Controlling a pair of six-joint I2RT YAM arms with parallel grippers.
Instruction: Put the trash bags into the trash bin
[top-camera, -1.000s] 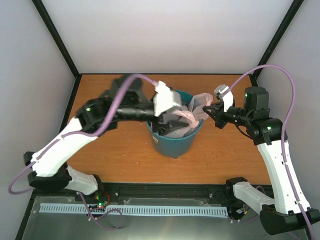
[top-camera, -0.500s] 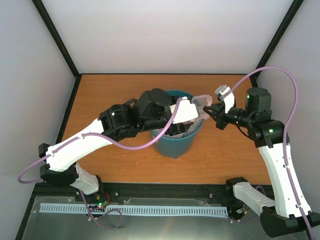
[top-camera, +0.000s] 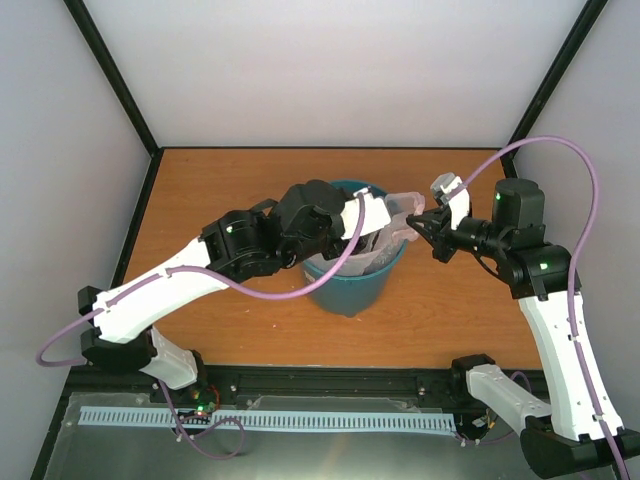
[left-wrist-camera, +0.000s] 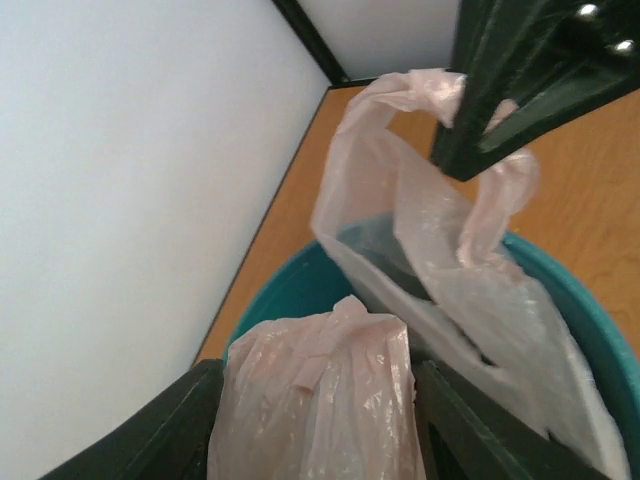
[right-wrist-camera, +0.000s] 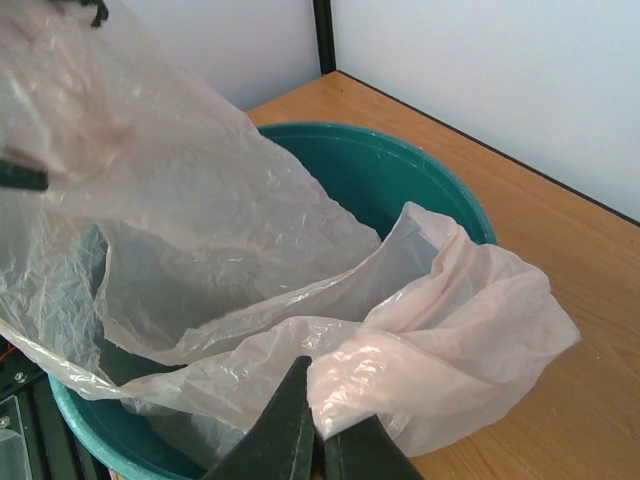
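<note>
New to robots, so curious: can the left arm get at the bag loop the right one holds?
Probably yes: the left gripper sits over the trash bin, and the loop in the right gripper hangs just ahead, nothing between. But its own fingers grip a bunch of the trash bag.

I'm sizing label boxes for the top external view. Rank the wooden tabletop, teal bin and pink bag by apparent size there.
1. Wooden tabletop
2. Teal bin
3. Pink bag, judged by its exposed part only; the left arm covers much of it and the bin's mouth.
</note>
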